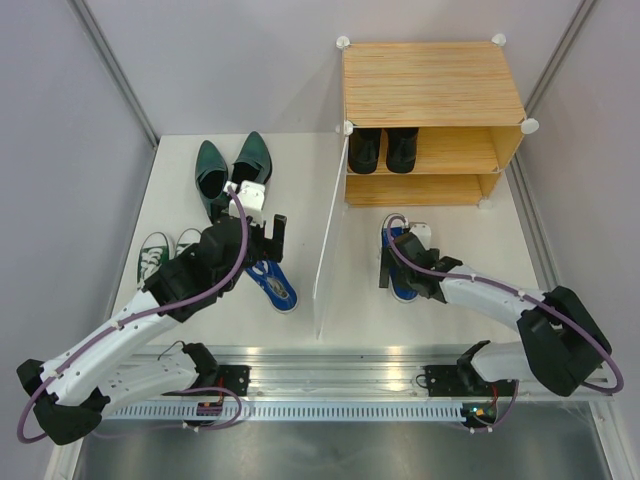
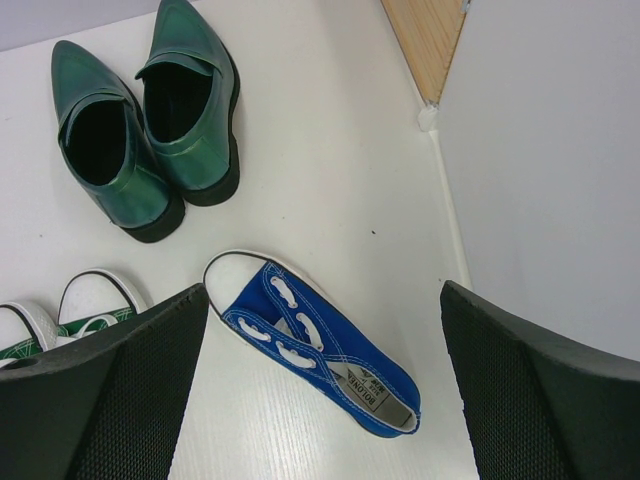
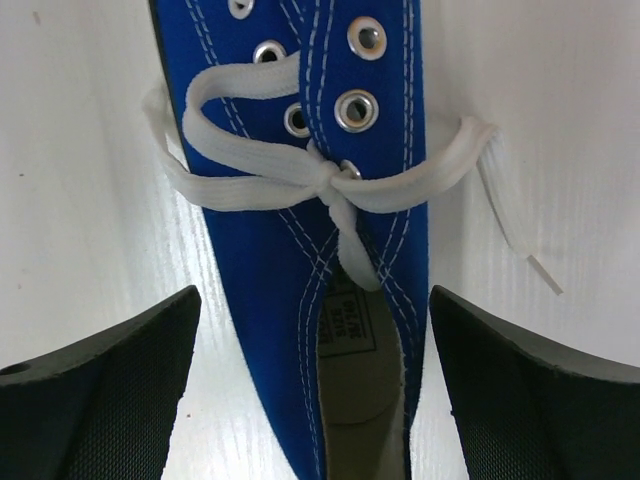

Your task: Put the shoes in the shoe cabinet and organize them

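One blue canvas sneaker (image 1: 274, 285) lies on the table left of the open door panel. My left gripper (image 1: 264, 238) hovers over it, open and empty; in the left wrist view the sneaker (image 2: 320, 345) lies between and below the spread fingers (image 2: 110, 400). My right gripper (image 1: 402, 262) is open and straddles the other blue sneaker (image 1: 402, 288) in front of the shoe cabinet (image 1: 430, 85); the right wrist view shows its heel opening (image 3: 345, 390) and tied white laces between the pads, not gripped. Black dress shoes (image 1: 385, 150) stand on the upper shelf. Dark green pointed shoes (image 1: 230, 170) and green white-toed sneakers (image 1: 165, 250) lie at the left.
The translucent door panel (image 1: 325, 260) stands open, edge-on, and splits the table between the two arms; it fills the right of the left wrist view (image 2: 540, 150). The cabinet's lower shelf (image 1: 420, 190) holds nothing. Grey walls close in on both sides.
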Available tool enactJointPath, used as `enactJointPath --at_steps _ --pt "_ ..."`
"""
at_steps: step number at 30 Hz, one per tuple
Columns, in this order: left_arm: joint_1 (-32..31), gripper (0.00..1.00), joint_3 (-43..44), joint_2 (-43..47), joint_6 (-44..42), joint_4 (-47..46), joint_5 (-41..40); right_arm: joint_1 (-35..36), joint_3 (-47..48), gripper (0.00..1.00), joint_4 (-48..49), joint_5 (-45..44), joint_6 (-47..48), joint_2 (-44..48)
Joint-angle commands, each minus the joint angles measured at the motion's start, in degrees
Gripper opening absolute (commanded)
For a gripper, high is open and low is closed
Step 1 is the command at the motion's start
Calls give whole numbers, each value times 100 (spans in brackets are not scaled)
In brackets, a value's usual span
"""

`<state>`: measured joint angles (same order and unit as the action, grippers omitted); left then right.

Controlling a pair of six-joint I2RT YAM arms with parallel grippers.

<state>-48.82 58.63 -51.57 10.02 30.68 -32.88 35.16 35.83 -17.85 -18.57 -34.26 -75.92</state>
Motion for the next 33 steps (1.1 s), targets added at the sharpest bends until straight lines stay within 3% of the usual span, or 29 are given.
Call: enactJointPath --at_steps 1,6,10,13,18,20,21,24,28,30,33 --pt "21 99 -36 33 -114 -220 28 26 -112 98 334 -446 -239 -80" --pt "30 99 -45 7 -123 -220 19 26 -164 98 606 -385 -230 -291" --pt "30 99 -53 -2 -150 -220 -16 18 -226 93 870 -235 -160 -467" --pt "21 99 -62 24 -150 -237 -78 26 -217 80 1029 -43 -81 -643" --pt "21 99 -62 -2 -158 -229 -104 35 -235 68 1046 -33 -98 -635" --pt "21 100 -62 -2 -158 -229 -95 35 -235 55 1029 -42 -90 -503" --pt "21 100 -62 -11 -167 -229 -69 35 -235 42 1011 -59 -98 -442" --pt "21 100 -54 33 -185 -229 10 35 -243 22 923 -217 -194 -99" --pt "30 100 -62 95 -176 -220 -60 26 -314 15 836 -481 -362 629" --pt "21 94 -71 104 -202 -229 10 18 -296 12 722 -648 -415 876" --pt "30 97 -62 77 -185 -229 -51 9 -200 10 493 -946 -494 1420"
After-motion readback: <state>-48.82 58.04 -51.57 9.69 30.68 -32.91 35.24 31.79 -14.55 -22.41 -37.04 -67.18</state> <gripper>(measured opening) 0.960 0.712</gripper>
